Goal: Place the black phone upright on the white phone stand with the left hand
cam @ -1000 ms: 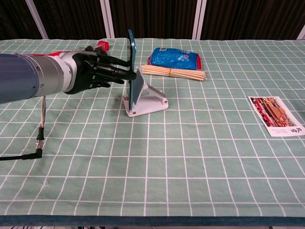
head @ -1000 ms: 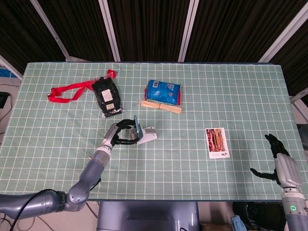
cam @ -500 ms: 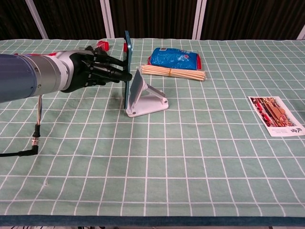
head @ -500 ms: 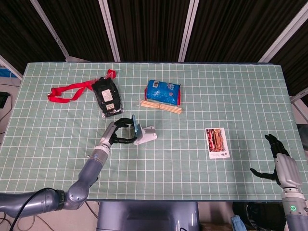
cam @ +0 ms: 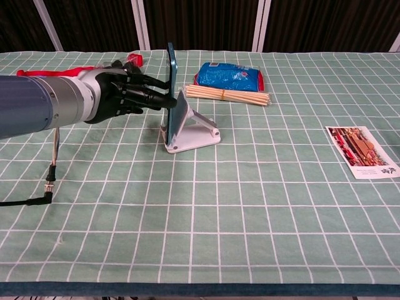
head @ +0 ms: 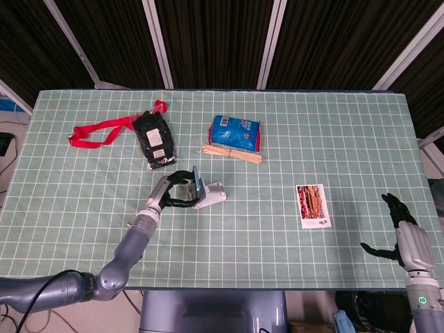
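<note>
Standing upright on its long axis against the white plastic phone stand, the slim black phone is grasped from its left by the left hand's fingers; the right hand, far right, is spread and holds nothing.

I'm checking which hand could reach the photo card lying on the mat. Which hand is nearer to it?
Right. The right hand hovers off the table's near right corner, just right of the photo card. The left hand holds the black phone at the white phone stand, farther left.
</note>
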Available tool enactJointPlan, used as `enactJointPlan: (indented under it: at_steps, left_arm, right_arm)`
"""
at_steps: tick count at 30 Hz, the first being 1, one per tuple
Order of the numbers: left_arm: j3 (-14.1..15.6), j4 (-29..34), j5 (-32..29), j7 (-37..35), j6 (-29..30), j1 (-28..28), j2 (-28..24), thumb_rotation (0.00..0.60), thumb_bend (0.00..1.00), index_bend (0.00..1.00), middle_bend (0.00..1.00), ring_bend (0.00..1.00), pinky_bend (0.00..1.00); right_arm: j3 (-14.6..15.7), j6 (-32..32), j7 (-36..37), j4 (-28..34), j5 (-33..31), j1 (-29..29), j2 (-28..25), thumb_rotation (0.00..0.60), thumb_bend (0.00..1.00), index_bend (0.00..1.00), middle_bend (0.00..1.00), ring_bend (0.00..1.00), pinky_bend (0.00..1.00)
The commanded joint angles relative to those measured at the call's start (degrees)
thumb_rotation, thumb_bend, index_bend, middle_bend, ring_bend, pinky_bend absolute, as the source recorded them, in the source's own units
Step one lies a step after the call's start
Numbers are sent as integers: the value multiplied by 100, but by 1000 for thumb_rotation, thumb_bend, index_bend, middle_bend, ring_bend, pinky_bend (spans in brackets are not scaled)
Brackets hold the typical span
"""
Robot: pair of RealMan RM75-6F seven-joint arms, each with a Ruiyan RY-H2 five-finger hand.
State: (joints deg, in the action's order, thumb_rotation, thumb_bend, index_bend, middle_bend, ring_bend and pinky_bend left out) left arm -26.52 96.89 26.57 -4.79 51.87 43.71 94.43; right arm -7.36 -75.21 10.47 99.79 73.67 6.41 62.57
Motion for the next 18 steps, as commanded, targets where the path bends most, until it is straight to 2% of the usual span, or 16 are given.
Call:
enactJointPlan:
  at_steps: [1, 13, 18]
  left_arm:
    - [14, 7, 28, -18, -21, 4, -6, 600, 501, 594, 662, 189, 3]
    - [67, -139, -9, -64, -64, 64, 41, 600, 501, 589, 655, 187, 3]
    - [99, -181, 21, -52, -83, 82, 29, 600, 492, 559, 622, 178, 3]
  right_arm:
    - [0, 1, -1, 0, -1, 0, -1, 600, 118, 0, 0, 0, 154]
    - [-2, 10, 5, 5, -12, 2, -4, 600, 118, 0, 0, 0, 154]
    - [-2, 9, 3, 4, -8, 3, -1, 600, 118, 0, 0, 0, 154]
